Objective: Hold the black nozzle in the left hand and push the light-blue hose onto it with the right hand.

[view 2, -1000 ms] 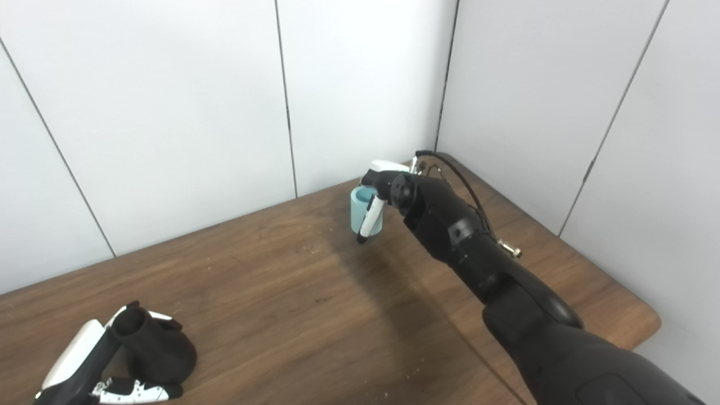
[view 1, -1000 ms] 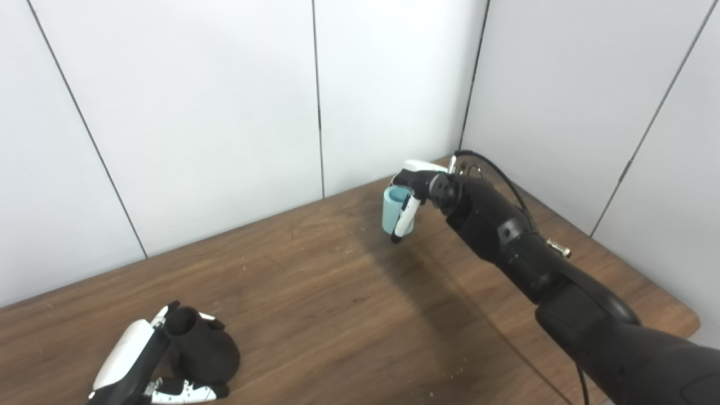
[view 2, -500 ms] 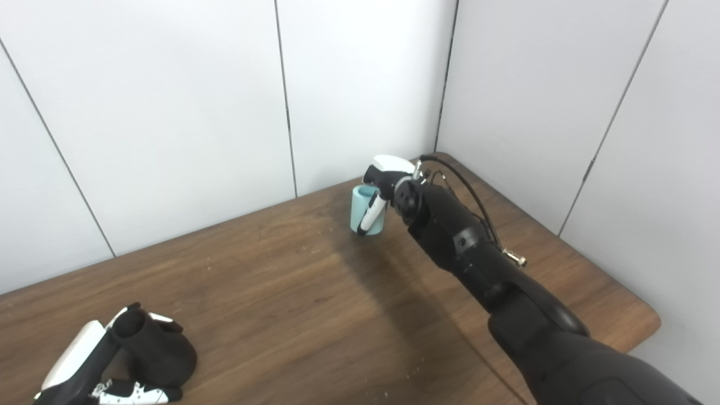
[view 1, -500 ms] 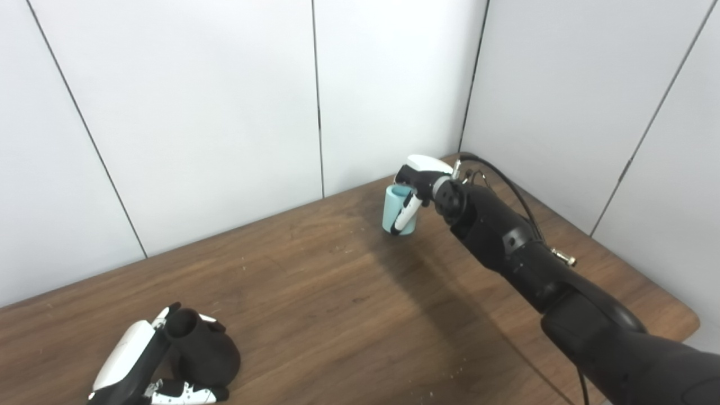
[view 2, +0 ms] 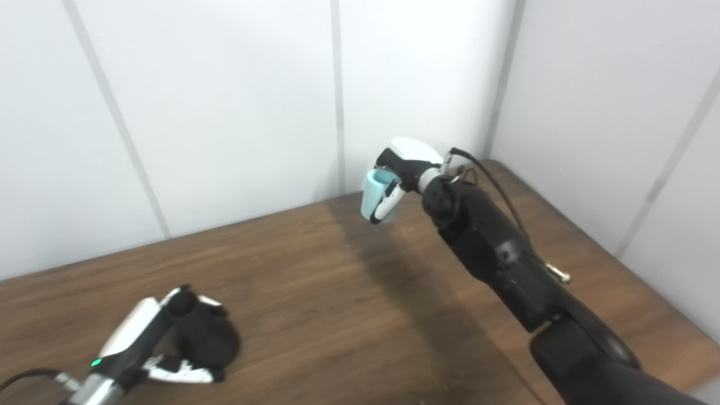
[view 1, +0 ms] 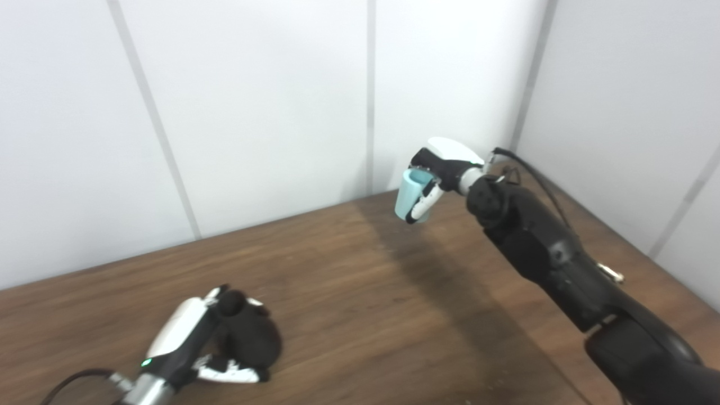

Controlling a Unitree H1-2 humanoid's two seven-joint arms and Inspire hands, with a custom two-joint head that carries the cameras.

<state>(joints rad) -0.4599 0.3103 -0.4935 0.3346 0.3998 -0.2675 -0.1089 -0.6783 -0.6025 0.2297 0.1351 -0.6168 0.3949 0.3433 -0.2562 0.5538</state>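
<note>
Lifted off the surface [view 1: 349, 292] near its far right corner, the light-blue hose [view 1: 409, 196] hangs pinched in the right robot hand [view 1: 436, 175], while the left robot hand [view 1: 191, 343] clasps the black nozzle [view 1: 250, 337] by the near left edge.

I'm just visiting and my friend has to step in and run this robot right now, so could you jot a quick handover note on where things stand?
Left hand: shut on the black nozzle, low at the near left of the table; whether the nozzle rests on the wood I cannot tell.
Right hand: shut on the light-blue hose, a short tube held upright above the table's far side, near the wall corner.
Done: both parts are grasped.
Left: the two are far apart. Bring the hose across to the nozzle, line up its open end, and push it on.
</note>
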